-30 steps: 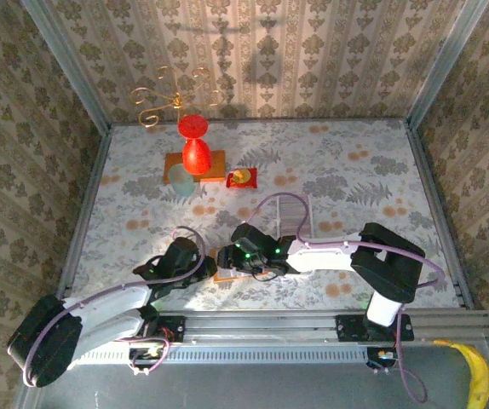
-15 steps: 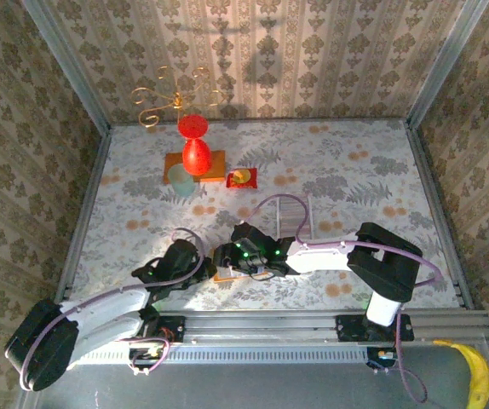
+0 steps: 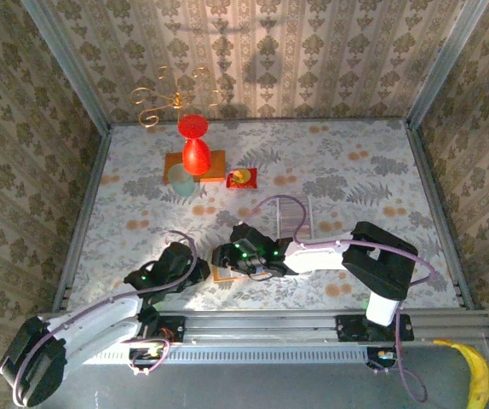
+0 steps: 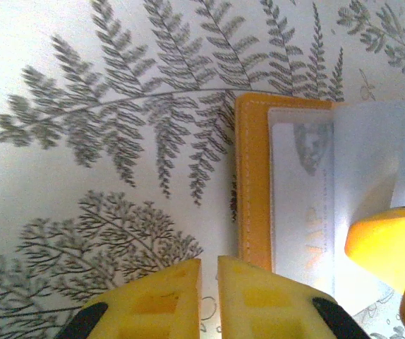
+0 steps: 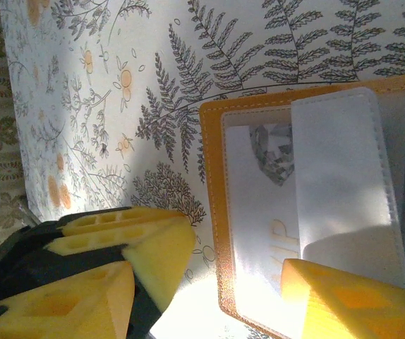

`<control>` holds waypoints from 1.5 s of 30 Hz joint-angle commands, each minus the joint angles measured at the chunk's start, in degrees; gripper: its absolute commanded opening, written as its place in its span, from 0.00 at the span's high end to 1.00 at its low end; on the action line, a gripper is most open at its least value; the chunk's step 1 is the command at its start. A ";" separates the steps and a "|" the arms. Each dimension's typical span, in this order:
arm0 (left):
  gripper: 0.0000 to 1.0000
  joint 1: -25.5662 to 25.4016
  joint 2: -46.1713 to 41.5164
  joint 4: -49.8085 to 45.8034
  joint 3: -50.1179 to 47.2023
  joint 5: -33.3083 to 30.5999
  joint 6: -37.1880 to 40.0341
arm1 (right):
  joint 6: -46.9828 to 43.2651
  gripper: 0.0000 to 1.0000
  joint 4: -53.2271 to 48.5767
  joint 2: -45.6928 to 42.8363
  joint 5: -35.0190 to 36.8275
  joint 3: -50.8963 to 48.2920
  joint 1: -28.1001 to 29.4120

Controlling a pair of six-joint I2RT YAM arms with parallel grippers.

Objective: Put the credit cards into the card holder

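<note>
The open card holder (image 4: 253, 176) lies near the table's (image 3: 355, 170) near edge. The left gripper (image 4: 209, 272) is nearly closed and empty, just beside its border. The right gripper (image 5: 238, 272) is half spread, gripping nothing, with one finger apparently pinning the clear sleeve (image 5: 343, 169) flat for insertion.

Top view high overhead, looking down, both wrist views close above, sharing the card holder (image 4: 253, 176)

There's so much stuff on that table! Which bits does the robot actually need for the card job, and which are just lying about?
For the job:
- orange card holder, lying open
- white card in its clear sleeve

Just lying about:
- red vase
- gold wire ornament
- orange mat
- small red packet
- banana
</note>
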 commanded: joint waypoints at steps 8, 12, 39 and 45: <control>0.87 2.92 -10.56 -11.23 -0.01 -5.07 -0.65 | 0.57 0.42 2.62 2.07 -1.34 3.23 -0.02; 0.85 3.56 -13.02 -13.57 0.21 -6.79 -1.09 | 0.40 0.43 3.48 3.57 -2.17 5.34 0.14; 0.71 7.17 -19.54 -14.43 2.64 -1.42 1.94 | -34.41 0.40 -18.92 -17.87 8.05 8.76 -2.52; 0.71 4.50 -10.98 -5.85 5.46 3.95 4.45 | -72.73 0.38 -22.68 -36.80 9.98 -1.38 -4.33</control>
